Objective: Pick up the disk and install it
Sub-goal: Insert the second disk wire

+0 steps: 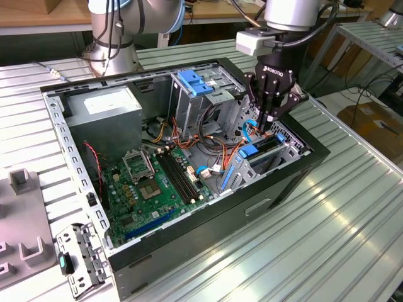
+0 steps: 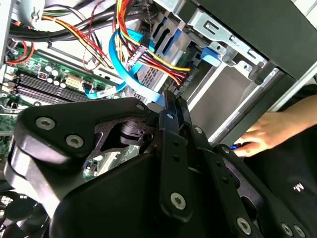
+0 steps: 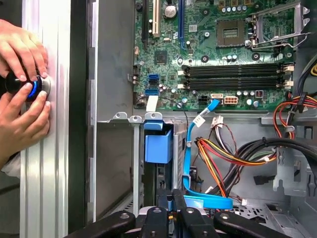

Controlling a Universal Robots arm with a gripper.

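Presently the claw hangs over the open computer case, which lies on its side on the ribbed metal counter. It stands above the drive bay at the case's corner nearest the exterior view's right. In both wrist views its fingers are drawn together with almost no gap; I cannot tell whether anything is pinched between them.

The disk sits edge-up in that bay, its blue rail showing directly below the claw, in the exterior view. In the first wrist view a blue plastic latch lies in the slot just ahead of the fingertips. A flat blue data cable runs beside the slot and bends under the claw.

The green motherboard covers the case floor toward the exterior view's left. A grey power supply box occupies the far corner, and a second drive cage with a blue top stands beside it. Bundled orange, yellow and black wires cross between cage and board.

A person's two hands rest on the counter outside the case wall, around a small black-and-blue knob.
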